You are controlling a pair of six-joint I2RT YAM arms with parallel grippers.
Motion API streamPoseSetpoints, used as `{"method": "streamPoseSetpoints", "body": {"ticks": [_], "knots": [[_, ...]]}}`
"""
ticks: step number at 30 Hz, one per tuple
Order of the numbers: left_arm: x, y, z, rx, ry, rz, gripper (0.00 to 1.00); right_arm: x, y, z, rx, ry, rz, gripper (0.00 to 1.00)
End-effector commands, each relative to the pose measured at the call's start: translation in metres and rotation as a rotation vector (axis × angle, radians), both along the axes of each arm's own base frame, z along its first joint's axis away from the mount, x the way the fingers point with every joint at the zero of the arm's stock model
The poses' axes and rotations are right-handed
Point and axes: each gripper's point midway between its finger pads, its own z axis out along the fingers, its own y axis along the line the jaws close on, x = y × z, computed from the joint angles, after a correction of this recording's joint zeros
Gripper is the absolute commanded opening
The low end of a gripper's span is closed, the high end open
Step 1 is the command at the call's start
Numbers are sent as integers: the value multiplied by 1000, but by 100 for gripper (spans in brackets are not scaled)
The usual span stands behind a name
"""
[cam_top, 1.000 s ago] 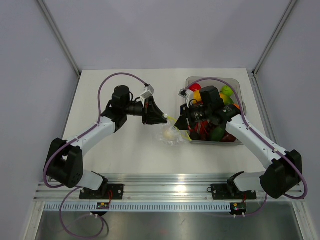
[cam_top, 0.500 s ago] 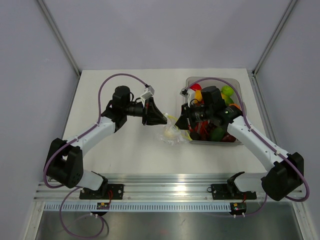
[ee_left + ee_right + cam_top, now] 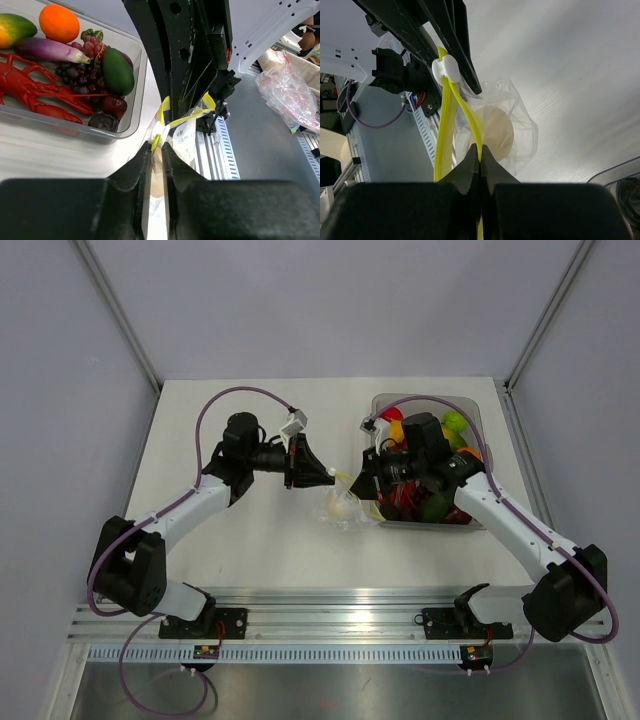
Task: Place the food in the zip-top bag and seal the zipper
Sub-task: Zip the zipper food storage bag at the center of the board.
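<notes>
— Where is the zip-top bag [image 3: 345, 508]?
— Middle of the top view, between both arms, with a pale round food [image 3: 497, 132] inside.
— How will it feel?
— Light, soft and slippery, I think. Hold the yellow zipper [image 3: 445, 115]. The left pincer [image 3: 156, 148] nips it by the white slider [image 3: 446, 67]; the right pincer [image 3: 480, 159] is squeezed tight on it.
— What is close?
— The food bin [image 3: 484, 410], just right.

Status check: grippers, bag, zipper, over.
Left gripper shut on zipper at slider. Right gripper shut on zipper too. Bag holds pale food, mouth part open. Bin close alongside.
</notes>
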Motion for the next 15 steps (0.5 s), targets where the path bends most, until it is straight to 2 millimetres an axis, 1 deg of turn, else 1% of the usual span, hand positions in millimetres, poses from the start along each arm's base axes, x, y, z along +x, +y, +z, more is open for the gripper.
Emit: {"method": "streamPoseSetpoints", "body": {"ticks": [1, 3, 4, 6, 7, 9, 10, 11, 12, 13, 14, 15], "knots": [[-1, 2, 20, -33, -88, -12, 10, 2, 0, 13, 30, -50, -5, 0], [-1, 2, 17, -25, -81, -13, 9, 3, 1, 14, 33, -51, -6, 0], [-2, 2, 18, -25, -84, -13, 1, 3, 1, 14, 33, -51, -8, 0], [-2, 3, 18, -22, -84, -9, 0, 3, 0, 14, 31, -51, -10, 0], [-3, 3, 18, -22, -88, -11, 0, 4, 0, 11, 22, -44, -17, 3], [-3, 5, 21, -23, -93, -6, 0, 9, -5, 10, -11, -59, -45, 20], [-5, 5, 23, -24, -96, -17, 0, 9, -6, 11, -21, -64, -52, 31], [-8, 7, 21, -14, -77, -30, 0, 8, -8, 16, -28, -64, -48, 56], [-8, 8, 20, -7, -83, -47, 0, 5, -8, 22, -27, -76, -29, 60], [-5, 7, 27, -6, -92, -50, 0, 0, -10, 29, -27, -76, -22, 62], [-6, 9, 19, 27, -35, -51, 0, 1, -10, 46, -8, -114, -16, 63], [-4, 8, 20, 32, -55, -55, 0, 0, -10, 54, 1, -143, -8, 63]]}}
